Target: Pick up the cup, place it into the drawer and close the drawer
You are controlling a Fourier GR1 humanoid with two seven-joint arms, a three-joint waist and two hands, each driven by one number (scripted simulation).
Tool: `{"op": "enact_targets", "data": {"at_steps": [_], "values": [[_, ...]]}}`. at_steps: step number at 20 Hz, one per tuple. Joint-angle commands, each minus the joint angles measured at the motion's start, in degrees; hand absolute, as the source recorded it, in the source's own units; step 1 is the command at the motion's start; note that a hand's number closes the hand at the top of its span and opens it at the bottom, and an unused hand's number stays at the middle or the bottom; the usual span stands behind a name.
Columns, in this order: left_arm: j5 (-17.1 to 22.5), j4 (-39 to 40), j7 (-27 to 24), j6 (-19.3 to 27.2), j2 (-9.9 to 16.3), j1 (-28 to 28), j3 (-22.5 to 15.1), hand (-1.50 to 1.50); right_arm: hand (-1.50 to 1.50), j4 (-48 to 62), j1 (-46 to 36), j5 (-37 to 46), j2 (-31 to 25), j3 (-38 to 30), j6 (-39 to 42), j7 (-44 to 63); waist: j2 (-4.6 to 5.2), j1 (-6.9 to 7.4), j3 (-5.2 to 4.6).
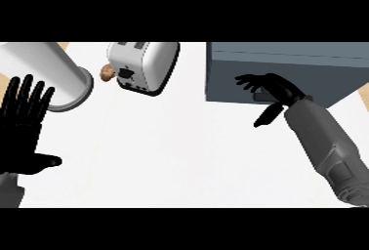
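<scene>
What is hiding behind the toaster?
A small brown thing peeks out at the toaster's left side, between it and the big white cylinder. Only a bit shows; the toaster covers the rest, so I cannot tell what it is.

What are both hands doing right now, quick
Left hand: open, fingers straight up, resting at the left edge, holding nothing.
Right hand: open, fingers spread at the drawer front, holding nothing.
</scene>
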Motion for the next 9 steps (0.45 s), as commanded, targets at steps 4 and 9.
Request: {"op": "enact_targets", "data": {"at_steps": [4, 9], "values": [[-1.36, 1.23, -0.75, -2.05, 0.04, -0.19, -0.4, -1.5, -1.5, 6.54, -5.93, -0.42, -4.8, -3.02, 0.02, 3.79, 2.53, 1.92, 0.51], [-1.58, 1.59, 0.7, 0.01, -0.13, -2.46, 0.16, -1.5, -1.5, 7.52, -8.2, -0.23, -4.16, -3.08, 0.56, 4.97, 2.22, 1.76, 0.54]]}}
